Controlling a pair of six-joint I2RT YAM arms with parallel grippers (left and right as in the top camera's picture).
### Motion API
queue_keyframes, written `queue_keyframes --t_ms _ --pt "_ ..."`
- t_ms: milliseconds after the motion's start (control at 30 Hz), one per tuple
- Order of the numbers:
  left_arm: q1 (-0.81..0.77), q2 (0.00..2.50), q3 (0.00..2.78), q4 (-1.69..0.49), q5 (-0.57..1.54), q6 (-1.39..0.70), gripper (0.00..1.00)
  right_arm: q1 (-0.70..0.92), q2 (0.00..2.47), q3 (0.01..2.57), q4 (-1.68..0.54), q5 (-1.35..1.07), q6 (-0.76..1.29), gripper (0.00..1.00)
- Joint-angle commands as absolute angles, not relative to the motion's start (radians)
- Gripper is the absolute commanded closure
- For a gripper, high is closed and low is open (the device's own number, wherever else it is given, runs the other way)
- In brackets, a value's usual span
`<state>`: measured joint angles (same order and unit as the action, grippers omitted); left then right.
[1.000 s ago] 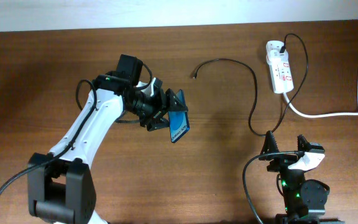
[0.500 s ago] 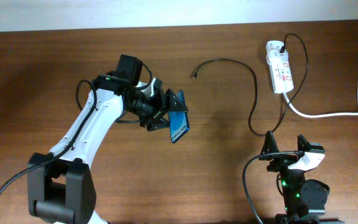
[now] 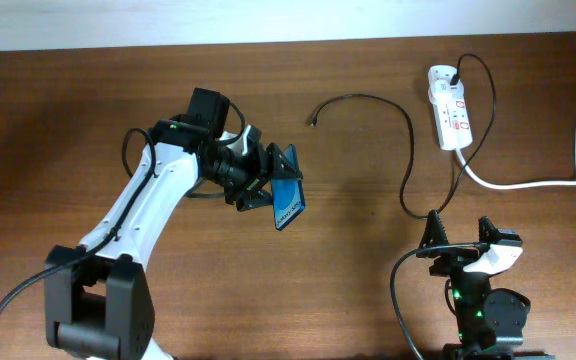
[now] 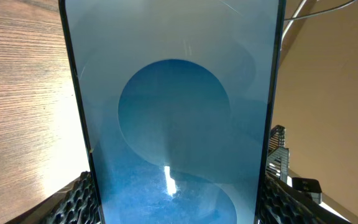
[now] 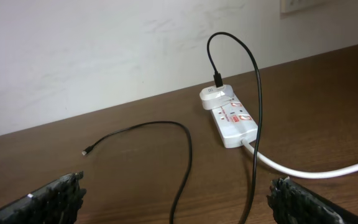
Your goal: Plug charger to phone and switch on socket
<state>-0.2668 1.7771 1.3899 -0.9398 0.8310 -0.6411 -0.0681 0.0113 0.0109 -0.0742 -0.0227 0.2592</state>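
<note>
My left gripper is shut on the phone, which it holds lifted and tilted above the table's middle. Its blue screen with a round pattern fills the left wrist view. The charger is a thin black cable. Its connector tip lies free on the table and its other end is plugged into the socket, a white power strip at the back right. In the right wrist view the charger, tip and socket lie ahead. My right gripper is open and empty near the front right.
The socket's thick white cord runs right across the wooden table to its edge. A pale wall stands behind the table.
</note>
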Motion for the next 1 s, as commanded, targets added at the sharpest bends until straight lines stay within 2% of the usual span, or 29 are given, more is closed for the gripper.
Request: queue_keyframes --t_ms 0,500,733,967 --pt "-0.259 1.775 1.417 -0.941 0.876 -0.648 0.55 -0.072 0.008 0.006 -0.079 -0.014 0.262 0.02" --pt "-0.259 1.775 1.417 -0.92 0.855 -0.631 0.55 -0.072 0.008 0.006 -0.079 -0.014 0.262 0.02" --pt "-0.259 1.774 1.417 -0.931 0.653 -0.428 0.57 -0.072 0.008 0.006 -0.079 -0.014 0.262 0.02" --pt "-0.259 1.775 1.417 -1.033 0.424 -0.342 0.56 -0.072 0.008 0.006 -0.08 -0.014 0.262 0.01"
